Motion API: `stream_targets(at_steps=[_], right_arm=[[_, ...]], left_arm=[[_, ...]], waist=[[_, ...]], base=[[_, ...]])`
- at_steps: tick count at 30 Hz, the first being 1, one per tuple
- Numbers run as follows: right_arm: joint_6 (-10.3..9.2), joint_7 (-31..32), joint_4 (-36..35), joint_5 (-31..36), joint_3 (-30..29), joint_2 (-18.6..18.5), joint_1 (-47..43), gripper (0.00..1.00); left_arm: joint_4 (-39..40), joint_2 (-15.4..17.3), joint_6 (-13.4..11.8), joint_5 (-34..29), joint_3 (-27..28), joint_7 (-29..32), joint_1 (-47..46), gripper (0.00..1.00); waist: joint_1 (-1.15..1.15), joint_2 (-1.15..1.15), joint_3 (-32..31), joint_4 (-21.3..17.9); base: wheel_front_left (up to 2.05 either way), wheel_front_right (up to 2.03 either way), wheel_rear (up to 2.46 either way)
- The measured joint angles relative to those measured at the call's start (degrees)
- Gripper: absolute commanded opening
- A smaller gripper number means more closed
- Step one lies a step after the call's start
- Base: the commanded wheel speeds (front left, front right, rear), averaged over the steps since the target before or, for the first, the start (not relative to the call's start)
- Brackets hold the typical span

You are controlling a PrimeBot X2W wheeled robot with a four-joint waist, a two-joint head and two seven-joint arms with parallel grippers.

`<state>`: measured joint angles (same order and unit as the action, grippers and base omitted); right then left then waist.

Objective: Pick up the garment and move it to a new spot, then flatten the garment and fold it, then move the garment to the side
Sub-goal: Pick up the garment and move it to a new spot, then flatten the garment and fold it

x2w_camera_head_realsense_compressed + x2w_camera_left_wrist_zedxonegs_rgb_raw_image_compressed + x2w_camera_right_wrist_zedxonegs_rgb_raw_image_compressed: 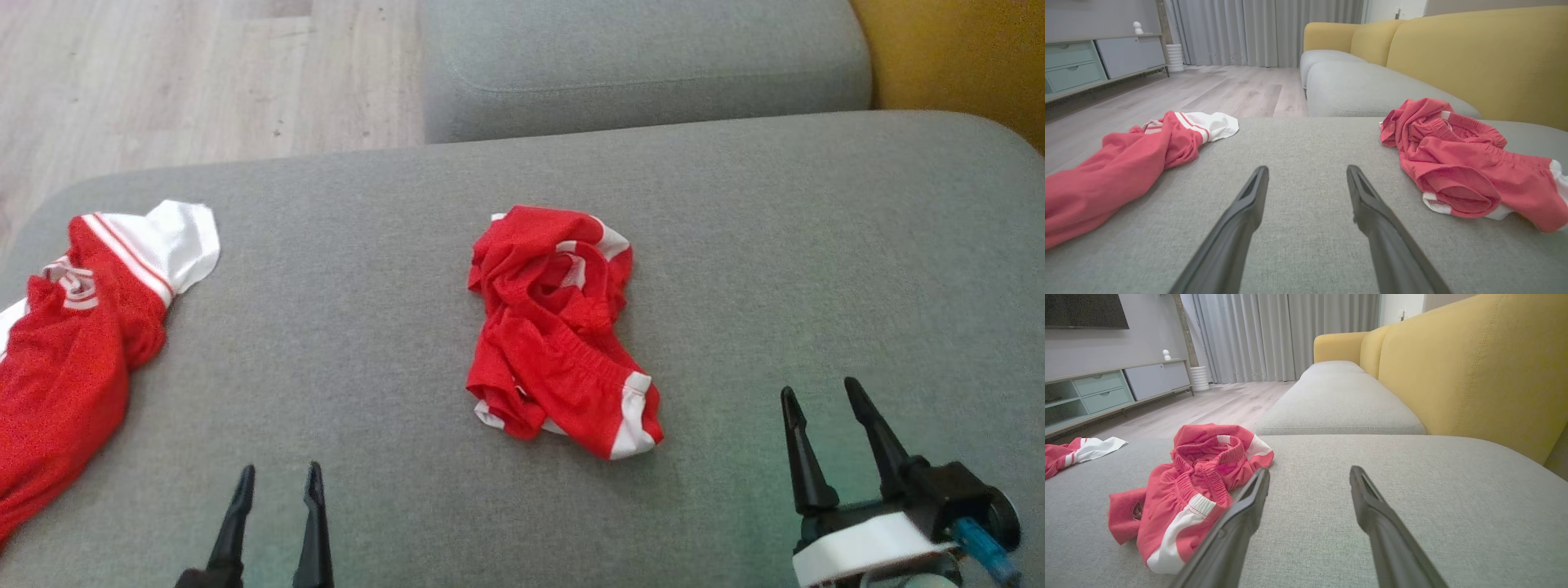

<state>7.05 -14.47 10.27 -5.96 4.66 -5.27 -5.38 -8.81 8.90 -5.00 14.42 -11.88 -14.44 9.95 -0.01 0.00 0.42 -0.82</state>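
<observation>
Currently the crumpled garment (563, 327) lies at the middle of the cushion (775, 229). My left gripper (280, 469) and right gripper (818, 387) stand wide open, empty. Risk I judge: pinching 1 bunched layer could lift it tangled.

A home living room: yellow-backed sofa (1474, 375), grey curtains (1265, 32), wood floor (1208, 90), TV cabinet (1106, 392).

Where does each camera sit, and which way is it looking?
Head view: on the head, looking down at crumpled red shorts on a grey cushion; left gripper and right gripper, both open, below.
Left wrist view: on that wrist, looking along its two fingers towards the curtains.
Right wrist view: on that wrist, along its own fingers, likewise towards curtains.
Shared: every view shows the shorts.
</observation>
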Motion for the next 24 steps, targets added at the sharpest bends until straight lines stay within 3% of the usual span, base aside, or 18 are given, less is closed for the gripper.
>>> stream_targets(at_steps=[13,24], right_arm=[[0.00,0.00,2.79,-0.08,-0.21,0.90,-0.83,1.00],[0.00,0.00,3.25,-0.14,0.63,0.96,-0.82,1.00]], left_arm=[[-0.54,-3.71,5.59,-4.58,5.80,0.00,1.05,1.00],[-2.08,-4.94,7.59,-6.06,8.33,0.00,1.04,1.00]], waist=[[0.01,0.00,-1.37,1.93],[0.01,0.00,-1.40,1.07]], base=[[0.00,0.00,0.00],[0.00,0.00,0.00]])
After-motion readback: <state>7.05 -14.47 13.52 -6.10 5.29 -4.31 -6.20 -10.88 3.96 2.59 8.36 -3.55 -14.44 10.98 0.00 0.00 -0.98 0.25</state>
